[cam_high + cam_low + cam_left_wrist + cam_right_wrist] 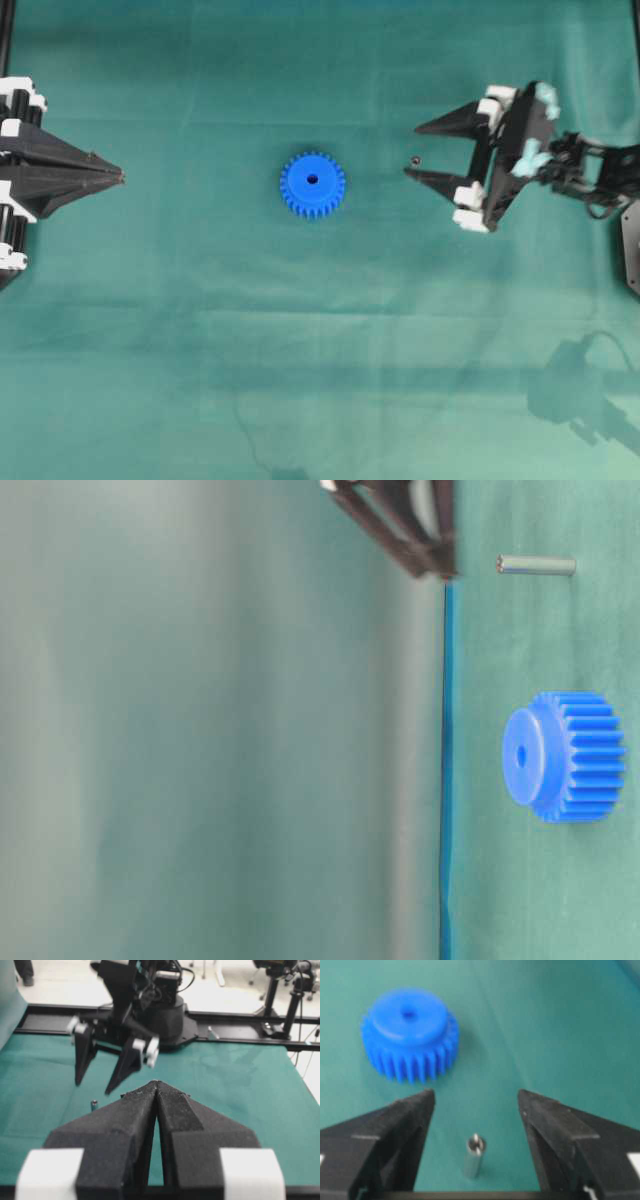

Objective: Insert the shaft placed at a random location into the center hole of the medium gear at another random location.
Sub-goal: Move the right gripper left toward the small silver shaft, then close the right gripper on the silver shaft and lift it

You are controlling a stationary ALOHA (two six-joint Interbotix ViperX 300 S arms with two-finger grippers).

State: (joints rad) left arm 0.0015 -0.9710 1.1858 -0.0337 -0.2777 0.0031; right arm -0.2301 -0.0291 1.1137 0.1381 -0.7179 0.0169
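Nothing of the real work is done yet, as far as I can see; the shaft (474, 1156) stands upright on the green desk (200, 330), free of any grip, just between the wide-spread fingers of the right tool (476, 1105); the medium gear (312, 185) lies flat near the middle of the desk, well apart from the shaft, and its center hole (312, 180) is empty. The left tool (157, 1085) hangs by the left edge, pinched shut on nothing. Left to do, I judge: close on the shaft, lift it, carry it over, and seat it in the hole.
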